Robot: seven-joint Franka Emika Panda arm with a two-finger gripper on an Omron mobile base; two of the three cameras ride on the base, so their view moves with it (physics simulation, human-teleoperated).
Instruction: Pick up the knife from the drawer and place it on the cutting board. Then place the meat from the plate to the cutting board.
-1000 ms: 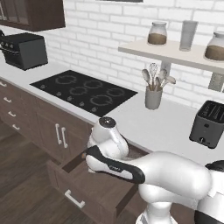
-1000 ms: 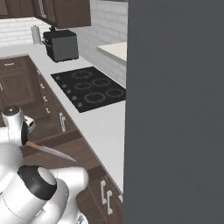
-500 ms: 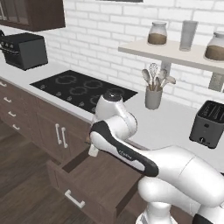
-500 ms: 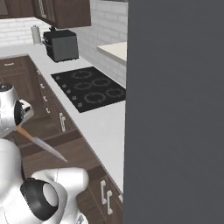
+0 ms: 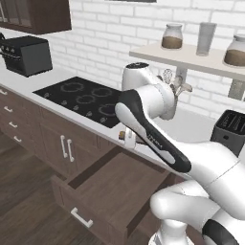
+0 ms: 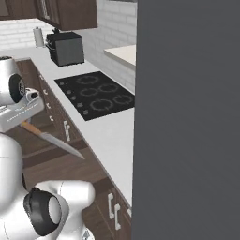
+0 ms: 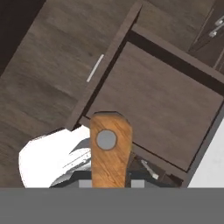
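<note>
– Gripper (image 7: 108,180) status?
– Clamped on the light brown wooden handle of the long steel-bladed knife (image 6: 52,139), held in the air above the open wide dark-brown wooden drawer (image 5: 114,184).
– Beyond the drawer?
– White counter (image 5: 189,128), then black hob (image 5: 83,98) to the drawer's far left.

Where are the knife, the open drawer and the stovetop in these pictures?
knife (image 6: 58,143), right base view, on its grey blade.
drawer (image 5: 115,184), left base view, on its bare wooden bottom.
stovetop (image 6: 96,96), right base view, on the black glass between the burners.
</note>
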